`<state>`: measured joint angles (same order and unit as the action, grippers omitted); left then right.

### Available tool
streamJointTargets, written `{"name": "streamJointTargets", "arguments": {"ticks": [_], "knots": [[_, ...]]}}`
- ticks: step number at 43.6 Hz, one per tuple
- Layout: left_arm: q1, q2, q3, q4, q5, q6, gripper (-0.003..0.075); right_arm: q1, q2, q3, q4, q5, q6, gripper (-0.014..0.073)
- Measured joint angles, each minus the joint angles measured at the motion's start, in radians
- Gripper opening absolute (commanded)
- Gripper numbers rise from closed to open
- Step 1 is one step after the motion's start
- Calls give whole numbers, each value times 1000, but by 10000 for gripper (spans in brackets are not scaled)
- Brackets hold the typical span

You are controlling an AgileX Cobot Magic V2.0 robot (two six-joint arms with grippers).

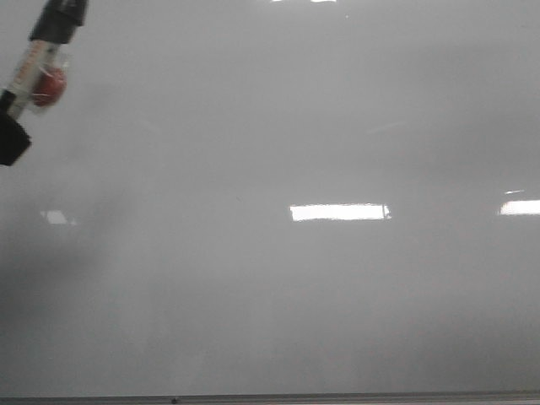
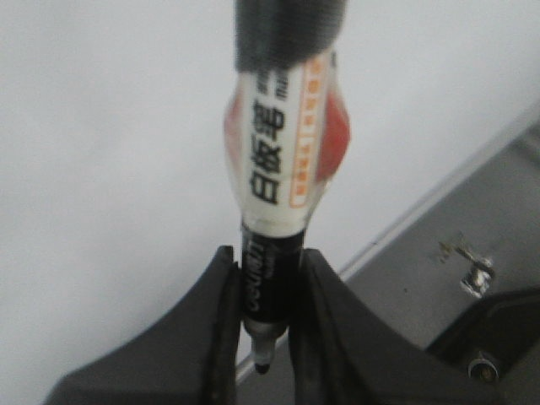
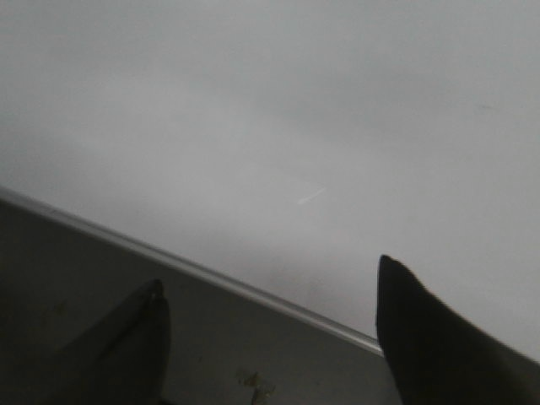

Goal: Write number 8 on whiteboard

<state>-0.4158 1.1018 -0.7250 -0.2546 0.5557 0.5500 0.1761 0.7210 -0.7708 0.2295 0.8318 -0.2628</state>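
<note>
The whiteboard (image 1: 278,278) fills the front view, glossy pale grey with bright glare spots; no number 8 shows on it. My left gripper (image 2: 264,257) is shut on a whiteboard marker (image 2: 283,143), white label with orange print and a red lump behind it, black body, its tip pointing back between the fingers. In the front view the marker (image 1: 42,67) and a black finger (image 1: 12,139) show at the far upper left over the board. My right gripper (image 3: 268,287) is open and empty, over the board's metal edge (image 3: 211,274).
The board's thin metal bottom edge (image 1: 337,396) runs along the near side. Beyond the edge in the left wrist view lies a grey table surface (image 2: 439,278) with a small scrap (image 2: 477,274) and a dark object (image 2: 498,337).
</note>
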Motion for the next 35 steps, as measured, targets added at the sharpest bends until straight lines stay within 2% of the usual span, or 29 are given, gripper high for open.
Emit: {"name": "streamJointTargets", "arguments": {"ticks": [4,10,16,22,35], "knots": [[-136,-29,0,-22,44,76,-11,89,76,-57,66,63,-104,539],[-307,-53,0,-33,66,109,-11,212,187,-121,139,142,-254,539],[-433,-53,0,-35,69,118,-11,327,290,-168,202,170,-360,539],[-496,-53,0,-38,60,118,-11,420,375,-215,256,156,-439,539],[-507,-53,0,-40,36,118,-11,565,527,-357,335,150,-523,539]]}}
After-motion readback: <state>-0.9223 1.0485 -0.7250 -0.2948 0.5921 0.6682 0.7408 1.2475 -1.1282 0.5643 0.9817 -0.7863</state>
